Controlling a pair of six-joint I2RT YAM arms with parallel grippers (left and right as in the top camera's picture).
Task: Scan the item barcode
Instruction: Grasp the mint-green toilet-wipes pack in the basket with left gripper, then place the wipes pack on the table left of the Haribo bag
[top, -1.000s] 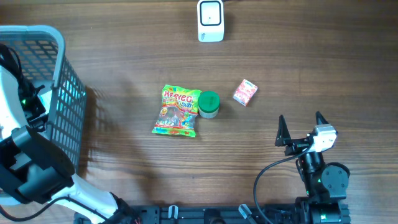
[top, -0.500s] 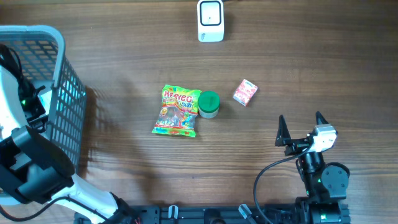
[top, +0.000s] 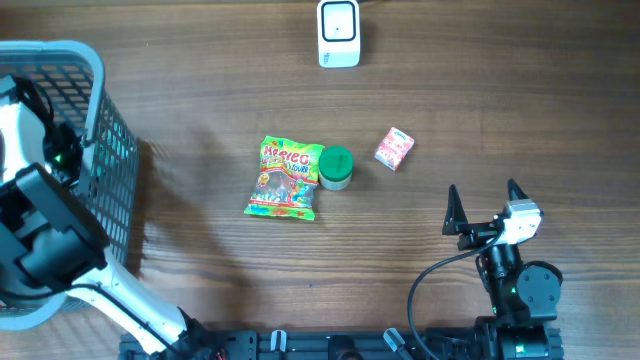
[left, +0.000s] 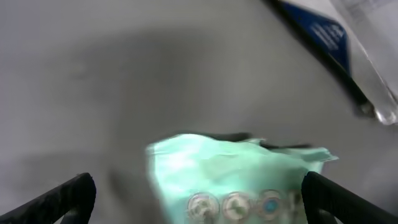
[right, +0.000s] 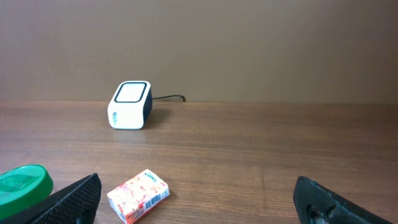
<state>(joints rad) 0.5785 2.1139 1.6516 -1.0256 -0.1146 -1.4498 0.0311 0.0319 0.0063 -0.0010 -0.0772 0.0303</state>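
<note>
Inside the basket (top: 62, 52) at left, the left gripper (left: 199, 190) is hovering wide open over a mint-green packet (left: 231, 167), likely to carry it to the table, while the open, empty right gripper (top: 483, 192) is idling lower right.

Things on a brown wooden surface (right: 249, 155)
White box scanner (right: 129, 105) behind; pink printed carton (right: 137, 195) near green round lid (right: 23, 182).

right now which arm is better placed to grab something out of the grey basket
Probably left. The left hand is open down inside the grey mesh basket, a pale green packet right between its fingers. The right hand sits open over the wooden table, far across from it.
</note>
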